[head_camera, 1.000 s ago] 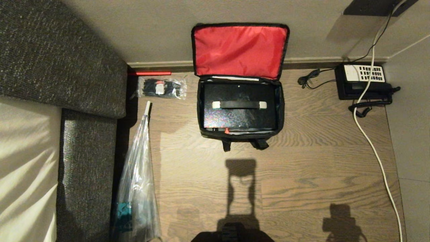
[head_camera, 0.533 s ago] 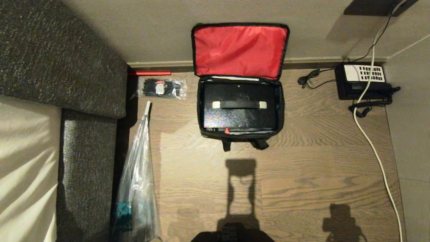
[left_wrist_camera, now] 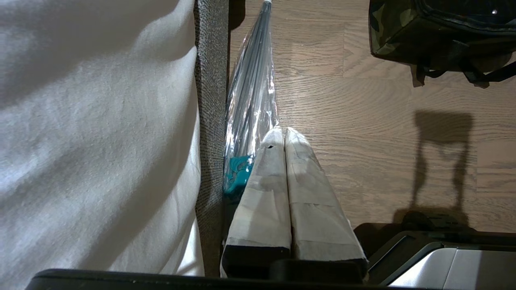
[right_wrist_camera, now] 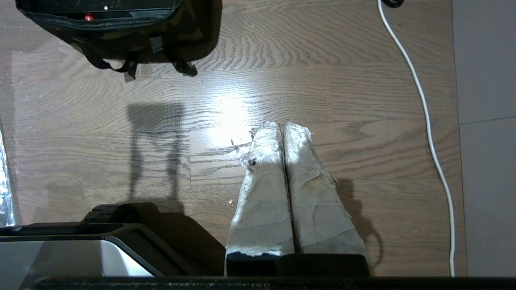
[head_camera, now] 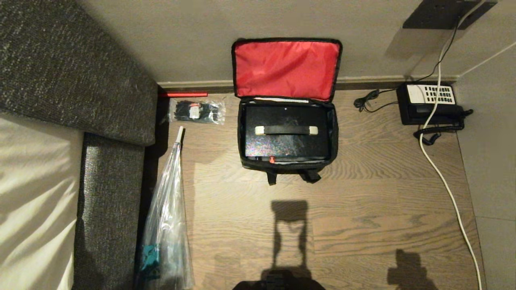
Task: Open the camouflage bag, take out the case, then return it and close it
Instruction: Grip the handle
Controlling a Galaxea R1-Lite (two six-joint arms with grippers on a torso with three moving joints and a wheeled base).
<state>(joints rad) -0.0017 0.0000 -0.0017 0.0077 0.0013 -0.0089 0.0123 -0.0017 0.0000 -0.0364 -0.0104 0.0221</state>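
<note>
Red-lined lid up on camouflage bag (head_camera: 287, 161), on wood floor (head_camera: 363, 209) by wall.
Case (head_camera: 287, 139) inside, long axis left-right, handle up, latch twd robot. Left gripper (left_wrist_camera: 284, 135) & right gripper (right_wrist_camera: 281, 128) both pinched closed, empty, well short of bag.

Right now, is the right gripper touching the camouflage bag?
Apart. In the right wrist view the shut right gripper hangs over bare floor, with open wood between it and the camouflage bag.

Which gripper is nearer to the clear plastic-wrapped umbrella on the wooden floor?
Left. The left gripper hangs right beside the clear plastic-wrapped umbrella, next to the sofa. The right gripper hangs over bare floor near the white cable, far from it.
</note>
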